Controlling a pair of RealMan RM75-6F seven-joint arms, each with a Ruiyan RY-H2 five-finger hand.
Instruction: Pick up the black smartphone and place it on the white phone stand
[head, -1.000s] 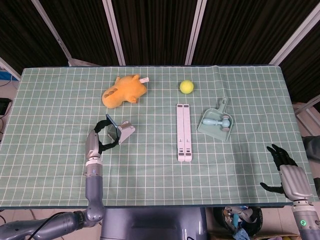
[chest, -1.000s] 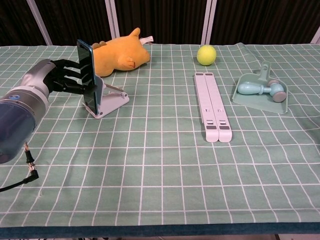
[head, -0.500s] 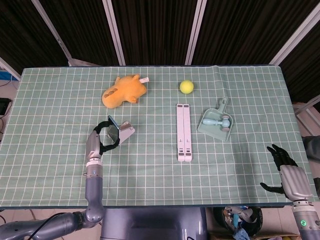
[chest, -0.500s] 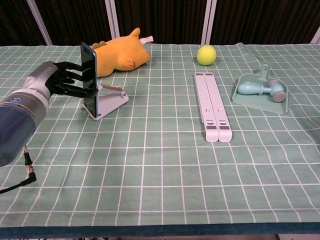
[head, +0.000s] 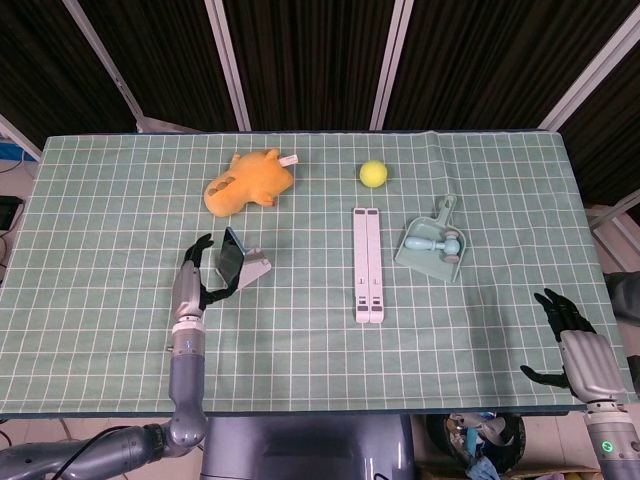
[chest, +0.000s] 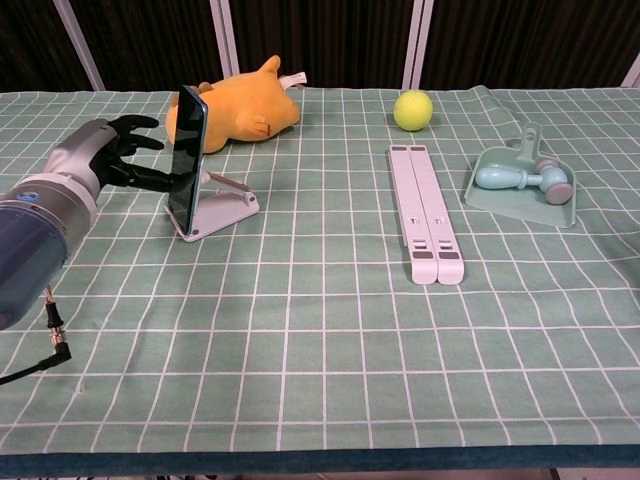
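The black smartphone (chest: 187, 158) stands nearly upright on the white phone stand (chest: 222, 207), at about 9 o'clock from the middle of the tabletop (head: 300, 320). The left hand (chest: 112, 156) sits just at the phone's 9 o'clock side, fingers (chest: 150, 177) spread apart and reaching toward its screen; whether the tips touch it cannot be told. Close at the stand's 12 o'clock lies an orange plush toy (head: 246, 181). At 3 o'clock, well apart, is a long white folded bar (head: 367, 264), then a teal dustpan (head: 433, 246) with a small toy hammer, and a yellow ball (head: 373, 174) at 1 o'clock. The right hand (head: 572, 340) hovers off the tabletop's near-right edge, fingers apart, holding nothing. The near half of the tabletop, toward 6 o'clock, is open checked cloth.
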